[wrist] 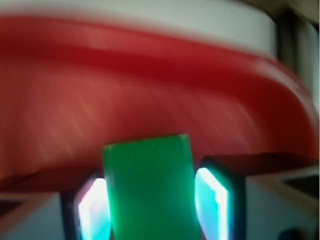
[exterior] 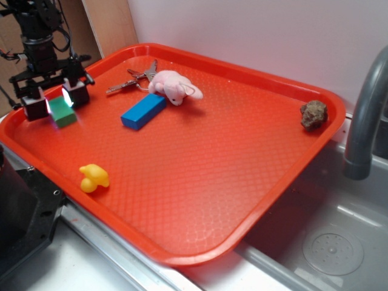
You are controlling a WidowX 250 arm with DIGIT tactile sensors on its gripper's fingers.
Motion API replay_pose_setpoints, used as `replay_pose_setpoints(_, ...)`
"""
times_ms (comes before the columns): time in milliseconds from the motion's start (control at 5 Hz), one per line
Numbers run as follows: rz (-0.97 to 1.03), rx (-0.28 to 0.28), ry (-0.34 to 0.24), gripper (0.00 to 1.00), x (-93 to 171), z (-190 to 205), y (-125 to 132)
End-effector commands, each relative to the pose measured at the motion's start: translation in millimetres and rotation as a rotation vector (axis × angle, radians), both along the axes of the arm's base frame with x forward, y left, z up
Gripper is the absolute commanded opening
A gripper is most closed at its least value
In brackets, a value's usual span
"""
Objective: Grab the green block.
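The green block lies flat on the red tray near its far left corner. My gripper is lowered over it, with one finger on each side of the block. In the wrist view the green block fills the space between the two glowing pads, with no gaps on either side; the gripper is closed on it. The wrist view is blurred. The longer blue block lies to the right of it, apart.
A pink plush toy and keys lie behind the blue block. A yellow duck sits near the tray's front left edge. A brown rock is at the right corner. A grey faucet and sink stand to the right.
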State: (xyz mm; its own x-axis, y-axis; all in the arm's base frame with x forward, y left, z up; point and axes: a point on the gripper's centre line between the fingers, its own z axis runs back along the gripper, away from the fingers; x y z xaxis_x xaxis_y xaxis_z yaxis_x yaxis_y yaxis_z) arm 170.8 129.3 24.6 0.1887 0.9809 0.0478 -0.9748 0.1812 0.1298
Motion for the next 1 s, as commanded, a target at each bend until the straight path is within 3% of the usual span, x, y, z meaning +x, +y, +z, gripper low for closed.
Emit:
replay_pose_setpoints(0,-0.346,0.078,-0.108,0.00,-5.9,67.5,-47.3)
replay_pose_setpoints(200,-0.594,0.049,-0.161,0.00,-17.6,108.5,-69.8)
replay_pose_setpoints(400,-0.840,-0.016,-0.150,0.00,-34.6,144.7,-92.8)
replay_pose_setpoints(800,-1.335,-0.103,-0.184,0.00,-61.7,178.2,-102.5)
